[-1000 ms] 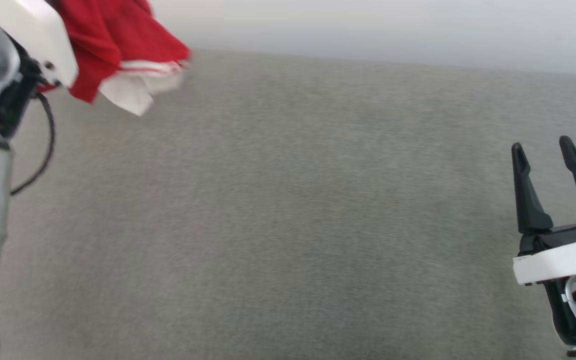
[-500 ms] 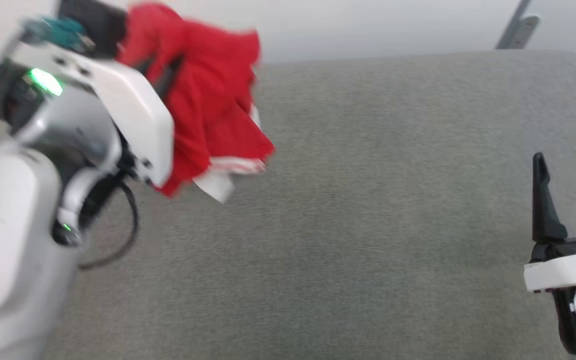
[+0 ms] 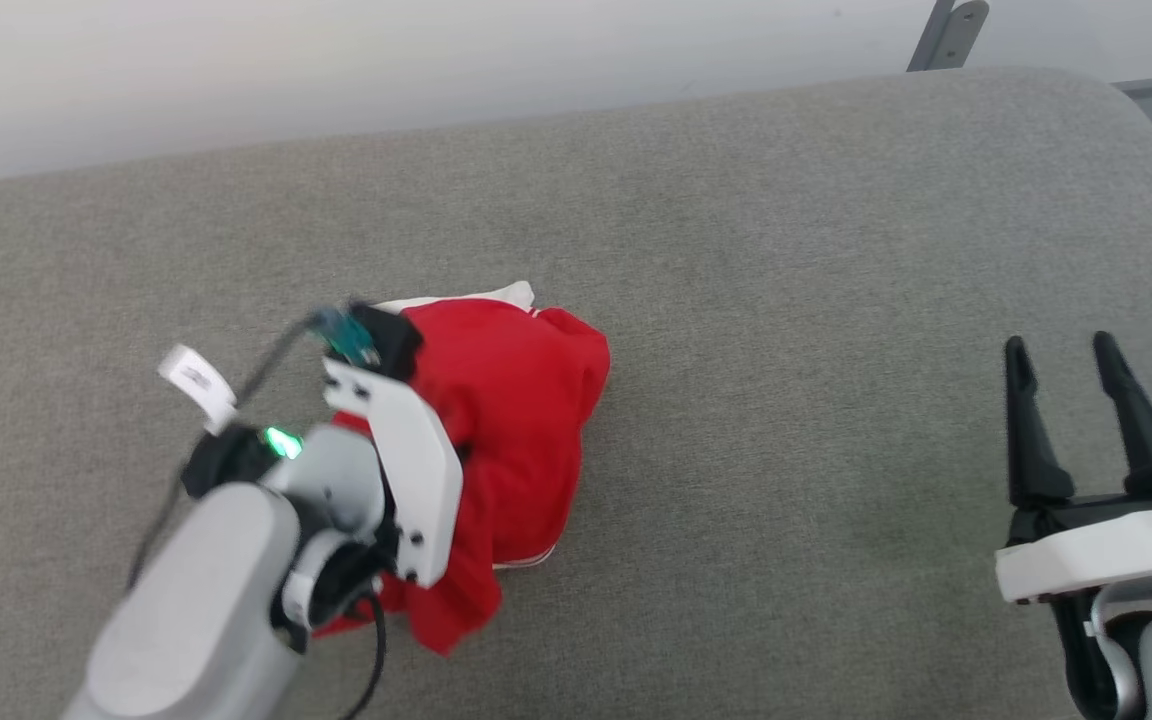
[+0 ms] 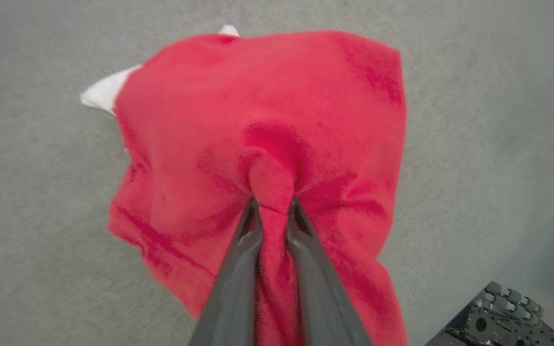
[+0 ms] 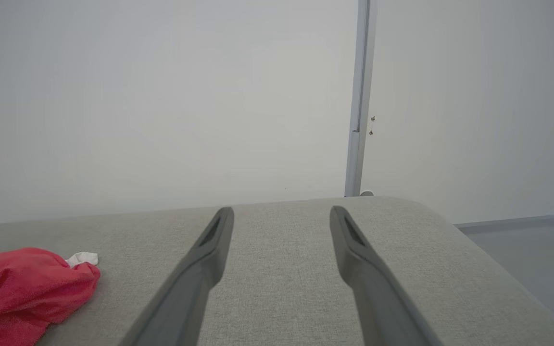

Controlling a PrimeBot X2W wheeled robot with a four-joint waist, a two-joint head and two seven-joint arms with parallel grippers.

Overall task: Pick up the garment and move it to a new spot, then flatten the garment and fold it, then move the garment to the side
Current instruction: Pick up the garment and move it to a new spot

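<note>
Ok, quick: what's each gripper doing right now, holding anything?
Left gripper: closed, pinching a fold of the red garment, which lies bunched on the grey cushion.
Right gripper: open, holding nothing.

Taking the grey fabric cushion (image 3: 786,250) as the reference. Stretching wide and flat, showing a fine woven texture, rounding off at the far right corner. Meeting a plain pale wall (image 3: 436,60) directly behind the cushion. Carrying a slim grey post (image 5: 358,96) up that wall, just behind the rounded corner. Dropping to a pale grey floor (image 5: 522,230) right of the cushion. Lying under soft, even light.
</note>
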